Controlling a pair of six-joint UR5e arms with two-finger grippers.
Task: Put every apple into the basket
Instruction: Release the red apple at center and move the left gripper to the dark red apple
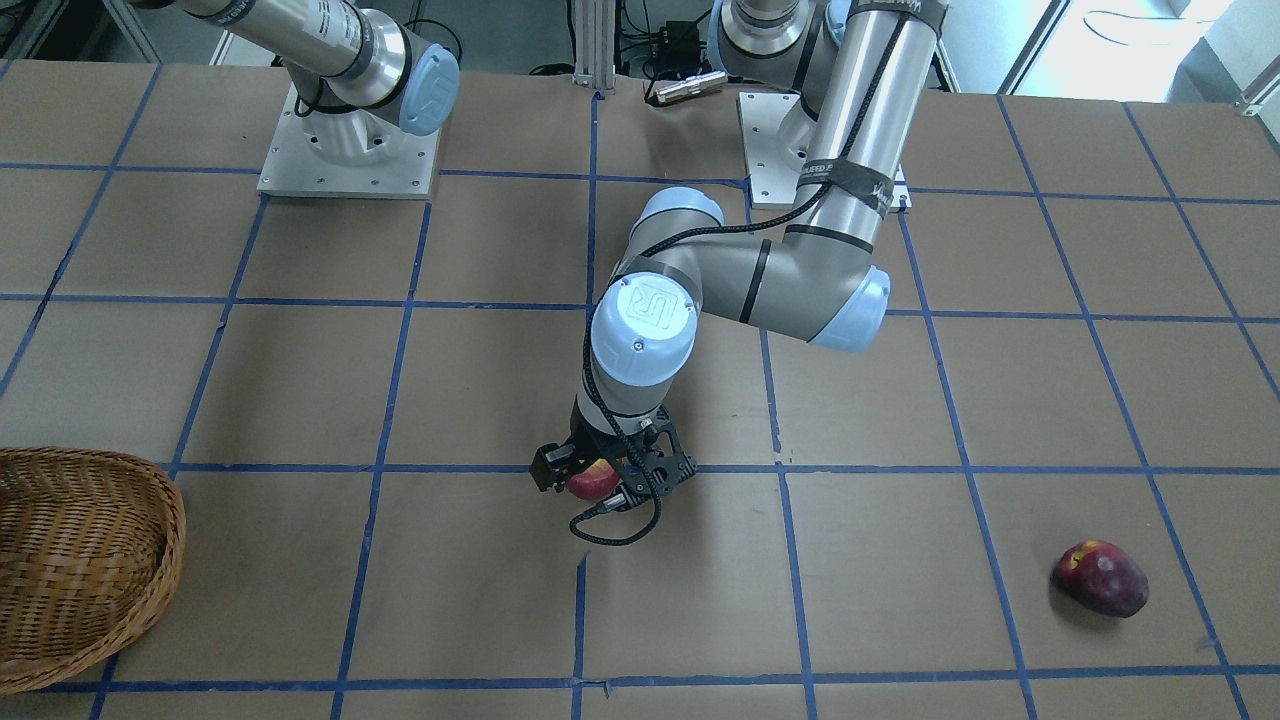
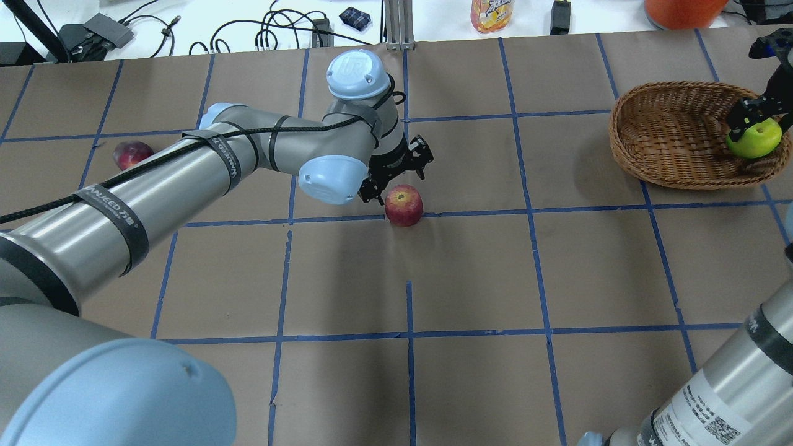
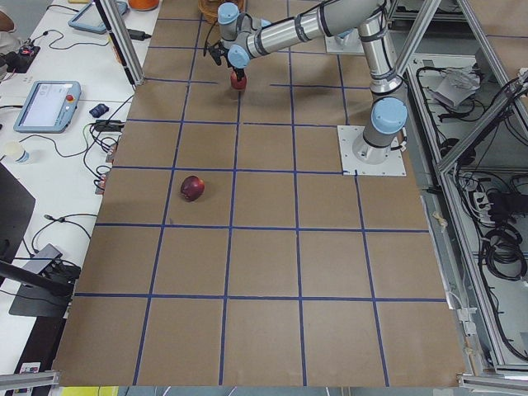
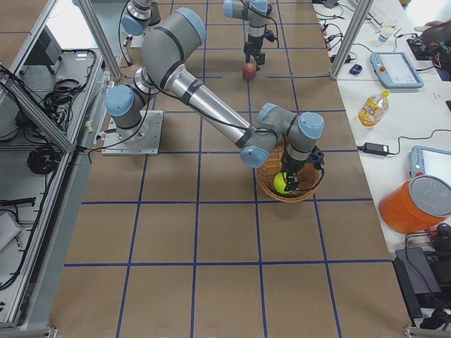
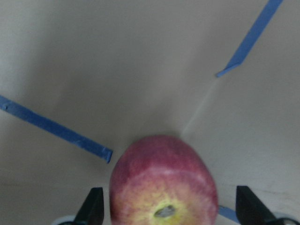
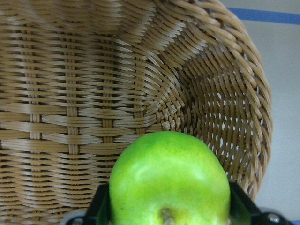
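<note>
Fingers (image 5: 95,207) flanking red apple (image 5: 164,183), left-wrist view.

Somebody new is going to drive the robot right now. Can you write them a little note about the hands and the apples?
Left gripper: open, with a finger on each side of the red apple. That apple sits on the table near the middle and is not gripped yet.
Right gripper: shut on the green apple, holding it inside the rim of the basket.
Maroon apple: on the table on the robot's left side, far from the basket.
Done: no apple lies loose in the basket yet.
Left: release the green apple, grip and carry the red one, then fetch the maroon one.
</note>
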